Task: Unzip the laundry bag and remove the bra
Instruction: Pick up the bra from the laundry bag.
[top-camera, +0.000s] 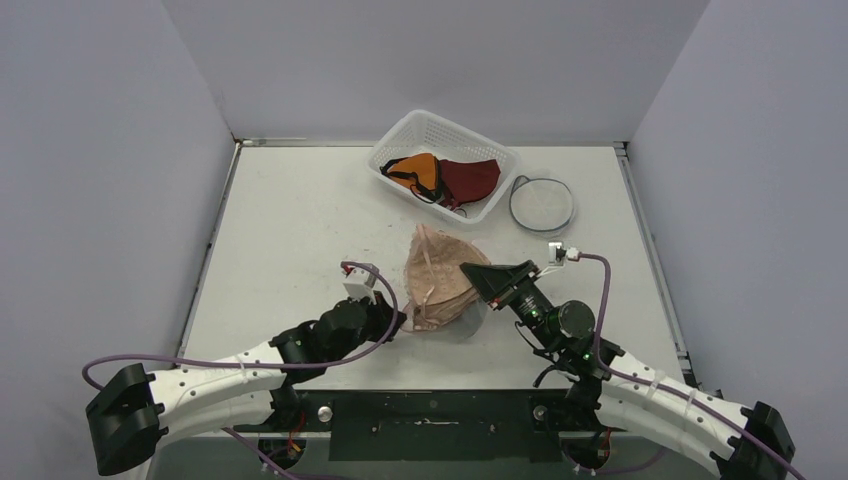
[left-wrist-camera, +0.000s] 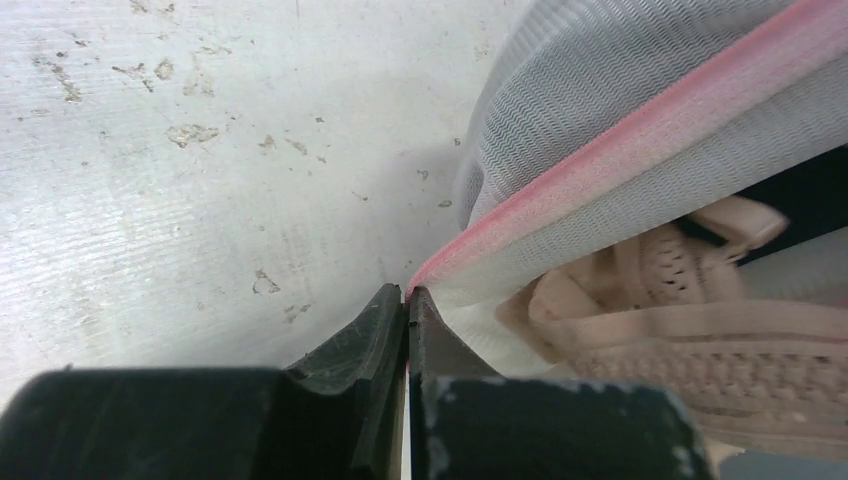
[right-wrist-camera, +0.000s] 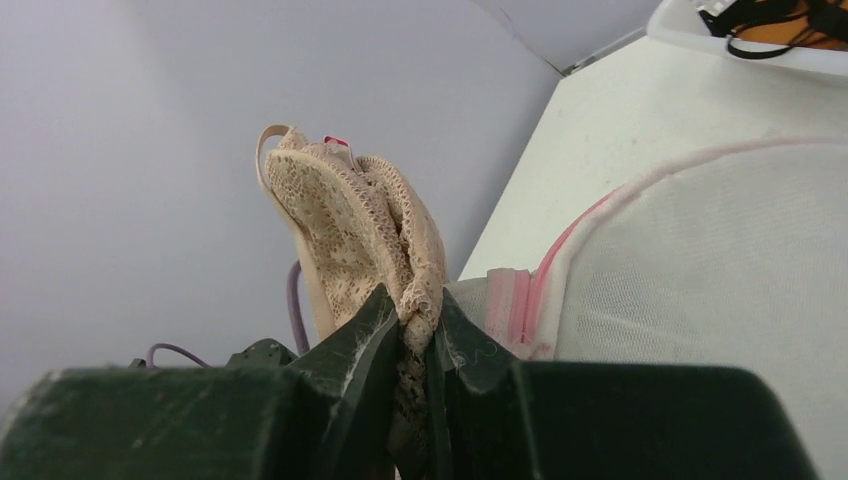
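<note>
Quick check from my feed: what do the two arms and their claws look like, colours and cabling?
Left arm and right arm: white links, black joints, a purple cable along each. Left claw and right claw: dark, wedge-shaped fingers with textured inner faces.

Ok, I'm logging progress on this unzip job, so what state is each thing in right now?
laundry bag: mouth open, pink zip edge pinched.
bra: gripped, held up, partly out of the bag.
left gripper: shut on the laundry bag's zip edge.
right gripper: shut on the bra.
basket: upright, holding an orange garment and a maroon garment.
round mesh disc: lying flat beside the basket.
</note>
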